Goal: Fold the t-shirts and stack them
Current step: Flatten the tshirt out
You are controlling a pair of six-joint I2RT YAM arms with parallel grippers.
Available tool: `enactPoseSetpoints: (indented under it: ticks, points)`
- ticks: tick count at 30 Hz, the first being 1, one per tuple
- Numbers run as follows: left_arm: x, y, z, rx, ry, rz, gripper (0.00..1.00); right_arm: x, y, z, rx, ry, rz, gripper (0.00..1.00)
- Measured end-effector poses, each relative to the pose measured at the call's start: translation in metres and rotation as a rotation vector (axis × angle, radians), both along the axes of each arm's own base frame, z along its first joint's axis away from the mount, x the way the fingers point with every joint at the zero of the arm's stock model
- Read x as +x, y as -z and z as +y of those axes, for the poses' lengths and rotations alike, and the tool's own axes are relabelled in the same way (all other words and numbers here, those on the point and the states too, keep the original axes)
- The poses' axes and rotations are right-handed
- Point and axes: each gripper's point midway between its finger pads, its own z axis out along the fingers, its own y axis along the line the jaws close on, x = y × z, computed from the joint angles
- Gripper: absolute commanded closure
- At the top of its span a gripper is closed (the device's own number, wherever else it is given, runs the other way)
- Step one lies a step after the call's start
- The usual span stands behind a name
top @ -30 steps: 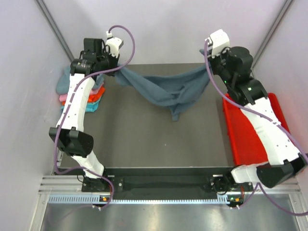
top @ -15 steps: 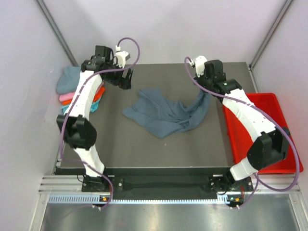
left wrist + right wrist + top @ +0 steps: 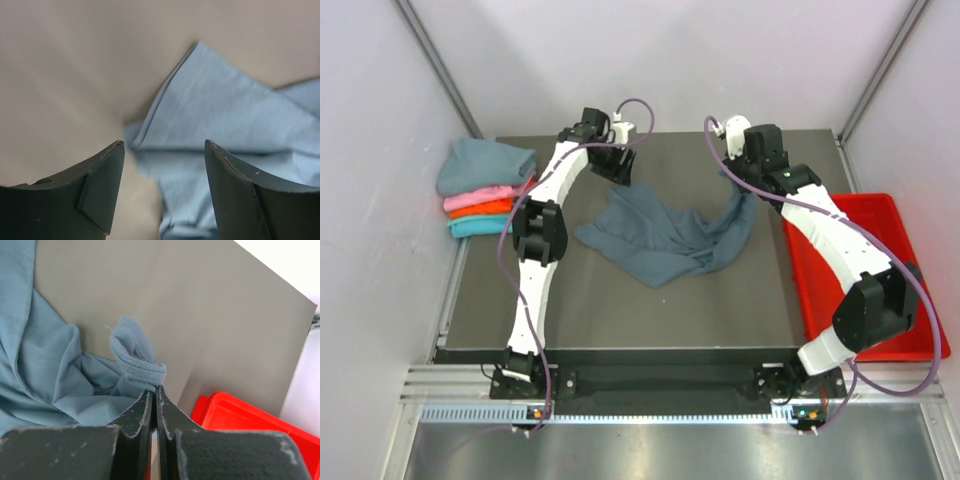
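While right fingers [image 3: 142, 415] pinch the t-shirt [image 3: 665, 235], left fingers [image 3: 102, 185] hover clear.

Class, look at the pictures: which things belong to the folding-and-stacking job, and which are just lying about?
Belong to the job: blue-grey t-shirt, crumpled on the table; stack of folded t-shirts at its left edge; right gripper, shut on the shirt; left gripper, open above it.
Just lying about: red tray, right of the table.

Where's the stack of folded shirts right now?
Top view: the folded stack sits at the table's far-left corner, apart from the crumpled blue-grey shirt.
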Motion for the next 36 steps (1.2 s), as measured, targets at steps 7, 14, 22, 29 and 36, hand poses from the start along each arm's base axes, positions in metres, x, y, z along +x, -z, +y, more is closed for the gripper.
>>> enactPoseSetpoints:
  ticks: [7,14,22,29,36]
  points:
    - [0.009,-0.001,-0.040,0.002,0.088,-0.089,0.27,0.001,-0.001,0.002,0.017,-0.003,-0.006,1.00]
    - [0.020,0.017,-0.067,0.027,0.136,-0.150,0.27,0.002,-0.001,0.004,0.022,-0.007,-0.006,1.00]
    - [0.034,0.051,-0.070,0.078,0.140,-0.176,0.29,0.001,-0.001,0.004,0.025,-0.009,-0.005,1.00]
    - [0.036,0.052,-0.074,0.080,0.140,-0.189,0.45,0.002,-0.001,0.001,0.025,-0.003,-0.004,1.00]
    - [0.029,0.054,-0.084,0.062,0.176,-0.177,1.00,0.004,0.001,0.000,0.024,0.000,-0.002,1.00]
